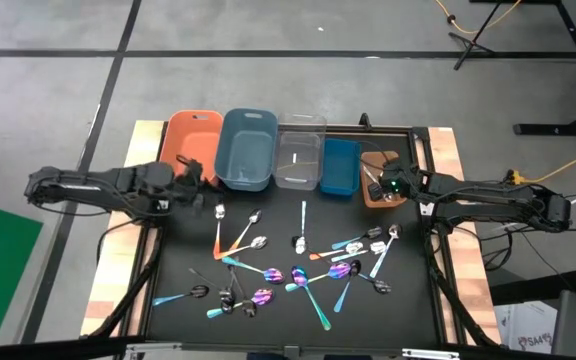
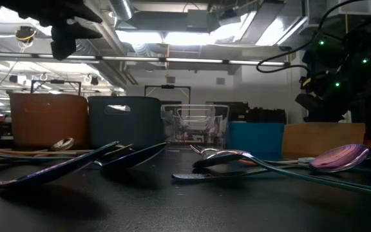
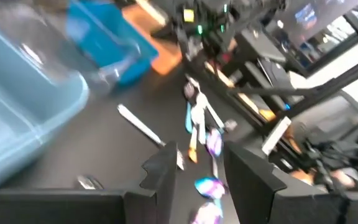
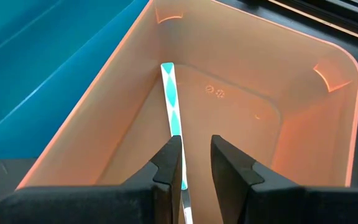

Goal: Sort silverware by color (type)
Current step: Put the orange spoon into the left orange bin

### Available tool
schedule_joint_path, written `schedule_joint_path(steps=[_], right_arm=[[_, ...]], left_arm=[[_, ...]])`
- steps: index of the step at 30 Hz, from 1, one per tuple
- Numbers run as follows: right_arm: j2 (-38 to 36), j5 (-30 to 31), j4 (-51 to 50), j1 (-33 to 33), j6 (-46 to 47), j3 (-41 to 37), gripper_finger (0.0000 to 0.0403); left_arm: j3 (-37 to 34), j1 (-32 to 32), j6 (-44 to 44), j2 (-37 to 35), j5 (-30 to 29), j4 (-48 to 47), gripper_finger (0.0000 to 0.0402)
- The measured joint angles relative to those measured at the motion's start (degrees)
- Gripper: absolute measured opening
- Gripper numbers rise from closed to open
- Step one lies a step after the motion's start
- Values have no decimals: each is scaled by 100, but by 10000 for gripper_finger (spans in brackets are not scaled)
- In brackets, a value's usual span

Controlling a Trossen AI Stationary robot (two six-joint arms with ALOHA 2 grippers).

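Several slim spoons and utensils (image 1: 288, 265), silver, iridescent purple with teal handles, blue-handled and orange-handled, lie flat and scattered on the black mat. My right gripper (image 1: 386, 185) hangs over the brown bin (image 4: 303, 124), fingers a little apart. A teal-handled utensil (image 4: 171, 99) runs between them into the bin. My left gripper (image 1: 196, 192) is open and empty above the mat's far left. It is by the orange bin (image 1: 190, 140) and the grey-blue bin (image 1: 246, 148). The mat and spoons show past its fingers in the left wrist view (image 3: 201, 168). My right gripper's fingers point down into the brown bin. The utensil's shaft (image 4: 180, 174) lies along the inner side of one finger (image 4: 168, 163), and the other finger stands clear of it. The teal handle end (image 4: 167, 67) reaches the bin's floor. Whether anything is pinched farther back is hidden.
Five bins stand in a row along the mat's far edge: orange, grey-blue, clear (image 1: 299, 152), blue (image 1: 339, 165) and brown. The spoons fill the mat's middle and near half. Bare mat lies between them and the bins.
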Motion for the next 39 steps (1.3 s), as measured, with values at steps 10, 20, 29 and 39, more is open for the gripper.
schedule_joint_path(steps=[10,20,29,39], right_arm=[[0,0,0,0,0,0,74],[0,0,0,0,2,0,74],[0,-2,2,0,2,0,74],[0,0,2,0,2,0,74]], left_arm=[[20,-89,-2040,762,826,-1050,125],[20,-268,-3191,1334,1004,-2511,125],[20,-267,-3375,2130,315,-2638,125],[20,-267,-3397,3214,299,-2463,125]])
